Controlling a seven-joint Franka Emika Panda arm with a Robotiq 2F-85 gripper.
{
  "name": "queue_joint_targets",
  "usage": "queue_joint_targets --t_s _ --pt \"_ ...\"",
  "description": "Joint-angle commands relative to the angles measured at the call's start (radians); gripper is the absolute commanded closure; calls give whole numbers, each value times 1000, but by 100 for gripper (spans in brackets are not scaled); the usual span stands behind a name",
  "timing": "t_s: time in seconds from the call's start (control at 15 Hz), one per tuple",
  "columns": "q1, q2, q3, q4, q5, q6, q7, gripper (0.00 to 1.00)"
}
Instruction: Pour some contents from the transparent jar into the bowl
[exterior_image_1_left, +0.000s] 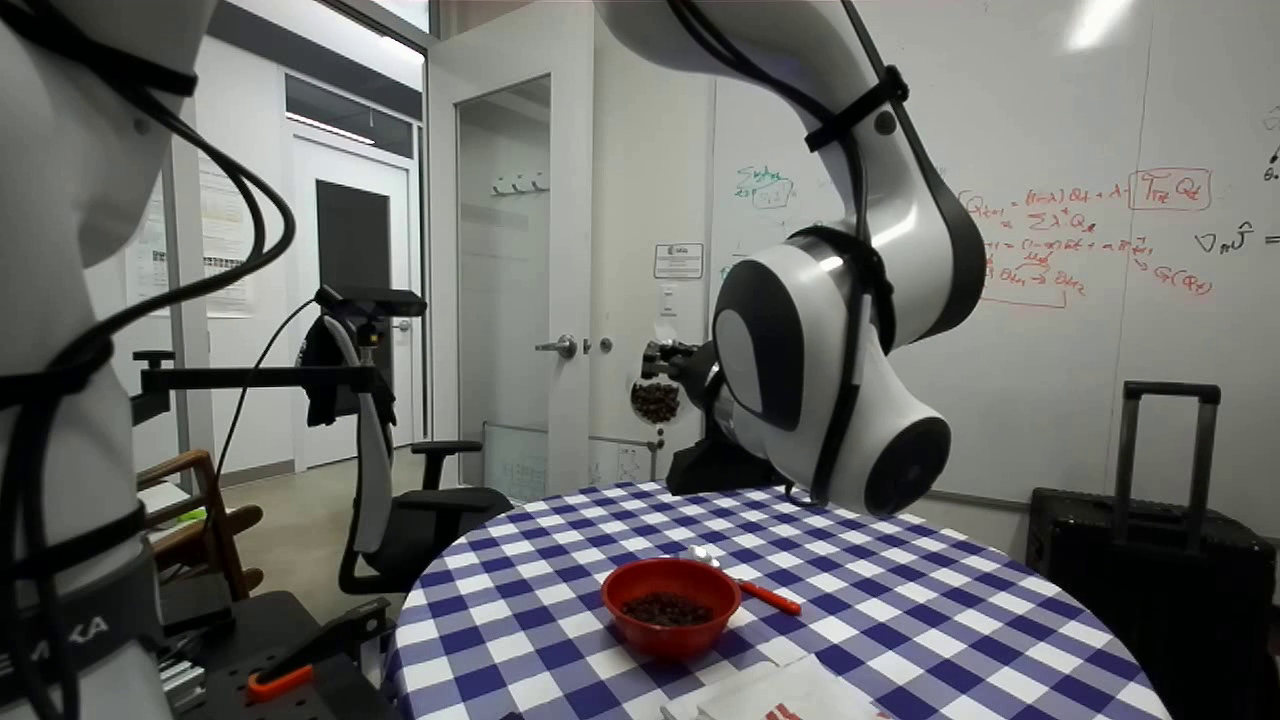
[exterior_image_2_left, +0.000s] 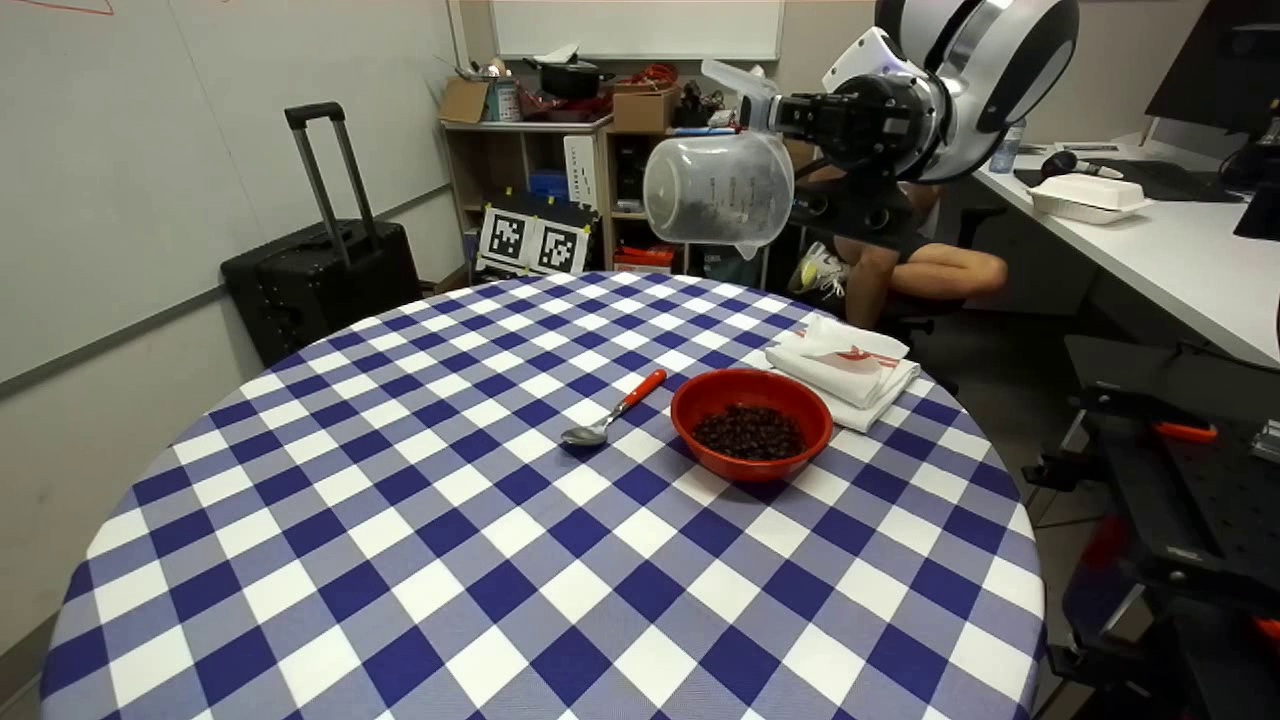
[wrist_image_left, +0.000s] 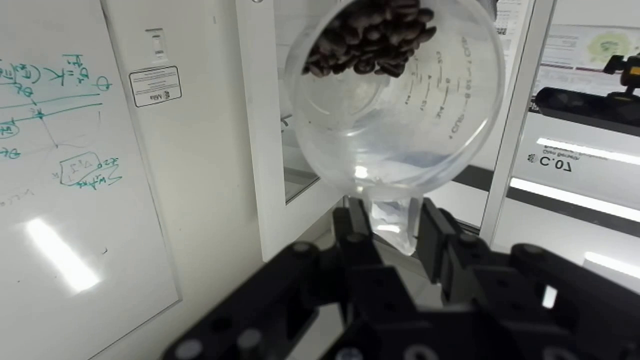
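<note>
The transparent jar (exterior_image_2_left: 718, 195) is a clear measuring cup with a handle and printed marks. It is tilted onto its side in the air, with dark beans lying inside, as the wrist view (wrist_image_left: 400, 125) and an exterior view (exterior_image_1_left: 656, 402) show. My gripper (wrist_image_left: 392, 220) is shut on its handle; the gripper also shows in both exterior views (exterior_image_1_left: 668, 358) (exterior_image_2_left: 778, 112). The bright red bowl (exterior_image_2_left: 752, 470) stands upright on the table with dark beans in it; it also shows here (exterior_image_1_left: 672, 642). The jar is high above the table, apart from the bowl. The bowl is out of the wrist view.
A spoon with an orange handle (exterior_image_2_left: 640, 391) lies beside the bowl, seen also here (exterior_image_1_left: 772, 598). Folded white napkins (exterior_image_2_left: 850, 372) lie on the bowl's other side. The round table (exterior_image_2_left: 420, 520) has a blue checked cloth. A black suitcase (exterior_image_1_left: 1150, 580) stands by the whiteboard.
</note>
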Motion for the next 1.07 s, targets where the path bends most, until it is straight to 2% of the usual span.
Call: queue_joint_targets --t_s 0.0,0.2,0.4,0.73,1.0 --pt "15 14 -18 10 -36 -1 -53 93" --pt "18 17 -21 14 -65 10 -52 93" --pt "33 15 -29 16 -117 83 -45 93" --pt "119 -13 4 41 -136 323 31 93" --pt "204 -50 33 68 -205 529 98 93"
